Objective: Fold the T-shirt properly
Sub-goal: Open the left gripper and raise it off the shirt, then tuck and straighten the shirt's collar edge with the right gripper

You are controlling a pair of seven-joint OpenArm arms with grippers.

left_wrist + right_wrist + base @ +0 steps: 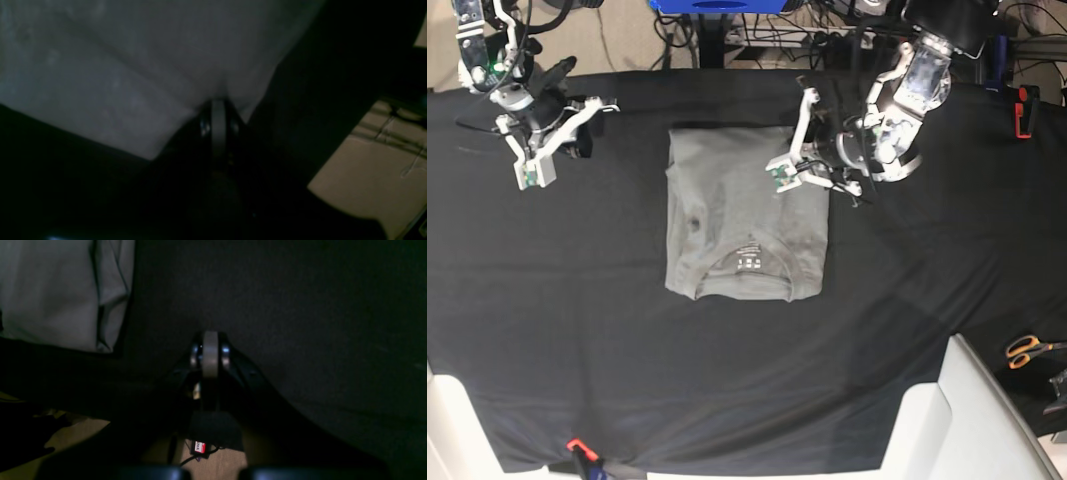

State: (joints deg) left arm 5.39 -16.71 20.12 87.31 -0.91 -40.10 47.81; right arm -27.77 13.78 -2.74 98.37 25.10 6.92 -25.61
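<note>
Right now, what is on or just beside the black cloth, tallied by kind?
Grey T-shirt: 1
Grippers: 2, the left gripper and the right gripper
Scissors with orange handles: 1
Black table cloth: 1
Total: 5

The T-shirt (747,215) was soft, matt grey cloth, faintly creased. The tabletop (577,330) wore a black, dull, finely textured cloth. The left hand (218,110) looked like smooth white plastic with small shiny metal screws.
</note>
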